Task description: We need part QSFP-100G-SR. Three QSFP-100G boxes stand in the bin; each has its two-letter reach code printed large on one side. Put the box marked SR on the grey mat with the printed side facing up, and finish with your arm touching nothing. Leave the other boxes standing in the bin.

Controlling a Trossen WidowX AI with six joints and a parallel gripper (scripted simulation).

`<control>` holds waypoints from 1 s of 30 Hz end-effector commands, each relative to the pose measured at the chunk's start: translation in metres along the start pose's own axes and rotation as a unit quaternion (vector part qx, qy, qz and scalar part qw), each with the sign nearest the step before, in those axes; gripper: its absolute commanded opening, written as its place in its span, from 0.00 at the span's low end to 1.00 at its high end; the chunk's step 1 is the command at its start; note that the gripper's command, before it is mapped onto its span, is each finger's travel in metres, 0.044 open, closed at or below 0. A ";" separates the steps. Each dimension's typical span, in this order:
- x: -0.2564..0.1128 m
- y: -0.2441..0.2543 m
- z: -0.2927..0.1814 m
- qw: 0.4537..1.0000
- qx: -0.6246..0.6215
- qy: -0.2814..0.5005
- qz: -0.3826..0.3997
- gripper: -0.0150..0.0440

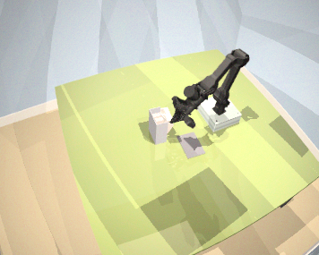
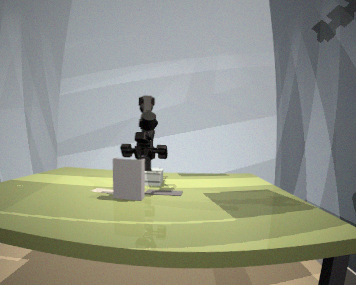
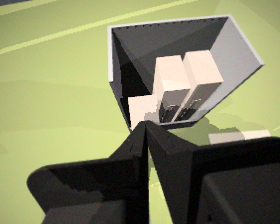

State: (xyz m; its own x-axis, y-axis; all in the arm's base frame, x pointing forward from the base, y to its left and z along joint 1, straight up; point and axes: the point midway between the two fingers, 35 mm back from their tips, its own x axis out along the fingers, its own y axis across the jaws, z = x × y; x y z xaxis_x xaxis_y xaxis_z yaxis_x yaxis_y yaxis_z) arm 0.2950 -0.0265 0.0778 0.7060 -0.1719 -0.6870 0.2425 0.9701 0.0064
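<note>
Surroundings of bench.
Green bench (image 1: 124, 90) (image 2: 178, 231) (image 3: 40, 105), dark leg (image 2: 333, 271) below; tan floor (image 1: 30, 175) (image 2: 88, 273); blue-grey walls (image 1: 137, 19) (image 2: 173, 41).

A yellow-green, flat-topped table (image 1: 119, 90) (image 2: 178, 236) (image 3: 45, 105) is standing on a tan floor (image 1: 25, 171) (image 2: 113, 276) patterned with angular patches. A black table leg (image 2: 334, 271) is supporting one corner. Pale blue-grey walls (image 1: 133, 23) (image 2: 173, 41) with faceted shading are rising behind. Light is falling unevenly, and a dark four-sided shadow (image 1: 195, 208) (image 2: 258, 203) is lying across the tabletop.
</note>
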 end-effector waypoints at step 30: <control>-0.021 0.000 -0.007 1.000 -0.001 0.005 0.000 0.25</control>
State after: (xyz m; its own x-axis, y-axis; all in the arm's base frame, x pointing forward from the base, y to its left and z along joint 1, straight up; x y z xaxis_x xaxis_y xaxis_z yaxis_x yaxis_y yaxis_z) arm 0.2750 -0.0218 0.0864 0.6980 -0.1701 -0.6956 0.2418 0.9703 0.0054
